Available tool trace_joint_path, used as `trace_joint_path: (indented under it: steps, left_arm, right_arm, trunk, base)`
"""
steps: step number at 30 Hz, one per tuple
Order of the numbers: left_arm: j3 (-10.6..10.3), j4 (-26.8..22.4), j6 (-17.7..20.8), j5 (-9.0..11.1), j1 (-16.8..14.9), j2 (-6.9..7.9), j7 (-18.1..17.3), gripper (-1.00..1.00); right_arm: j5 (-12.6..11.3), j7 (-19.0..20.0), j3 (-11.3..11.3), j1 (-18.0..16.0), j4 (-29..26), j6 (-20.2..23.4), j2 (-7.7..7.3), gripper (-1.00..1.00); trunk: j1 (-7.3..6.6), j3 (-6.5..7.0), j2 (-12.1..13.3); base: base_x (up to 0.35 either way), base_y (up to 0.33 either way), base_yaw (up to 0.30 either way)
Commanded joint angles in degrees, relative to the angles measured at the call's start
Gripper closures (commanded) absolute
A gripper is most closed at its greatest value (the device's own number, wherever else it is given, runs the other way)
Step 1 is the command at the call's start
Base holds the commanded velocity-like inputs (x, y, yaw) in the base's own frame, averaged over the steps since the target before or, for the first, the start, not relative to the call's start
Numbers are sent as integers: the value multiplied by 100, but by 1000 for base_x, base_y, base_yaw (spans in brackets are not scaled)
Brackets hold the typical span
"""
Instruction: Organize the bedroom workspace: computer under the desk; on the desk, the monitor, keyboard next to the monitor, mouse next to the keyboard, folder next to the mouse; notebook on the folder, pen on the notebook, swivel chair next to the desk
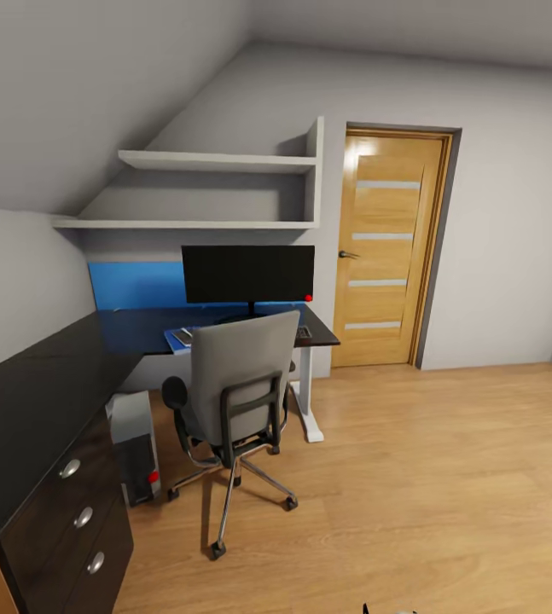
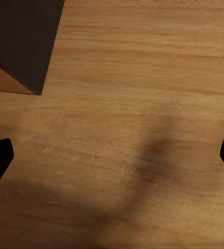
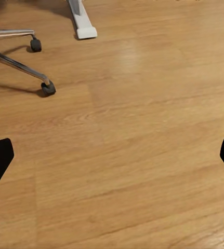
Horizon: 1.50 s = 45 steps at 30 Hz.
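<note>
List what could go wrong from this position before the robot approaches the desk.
1. The swivel chair stands between the robot and the desk, hiding part of the blue folder behind its back. Reaching over it may nudge the casters, so the chair could roll.
2. The computer sits low beside the drawer unit; driving in close could bump it.
3. The monitor stands just behind the folder, so a long reach could knock it.
</note>
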Motion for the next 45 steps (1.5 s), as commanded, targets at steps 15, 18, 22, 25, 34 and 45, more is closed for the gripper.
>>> trace_joint_path:
  steps: [15,18,22,25,34,45]
  left_arm:
    - [-49,-2,-7,40,4,80,29,-100]
    - [-43,-2,-3,43,4,147,29,-100]
    - [-46,-5,0,41,4,226,18,-100]
    - [-47,-7,-3,41,4,262,-8,-100]
    - [-56,-10,-7,26,4,290,-74,-100]
    - [-73,-11,-7,17,4,263,-83,-100]
  right_arm:
    - [-4,-51,54,-2,-4,-2,0,-100]
    - [-4,-51,52,-2,-4,-2,0,-100]
    - [-4,-51,49,-2,-4,-2,0,-100]
    - [-4,-51,51,-2,-4,-2,0,-100]
    - [-4,-51,48,-2,-4,-2,0,-100]
    - [-4,-51,50,-2,-4,-2,0,-100]
  trunk:
    - [-331,263,600]
    - [-397,317,720]
    - [-485,388,881]
    - [-551,442,1001]
    - [-748,604,1362]
    - [-990,801,1803]
  base:
    - [0,0,0]
    - [0,0,0]
    - [0,0,0]
    - [0,0,0]
    - [0,0,0]
    - [0,0,0]
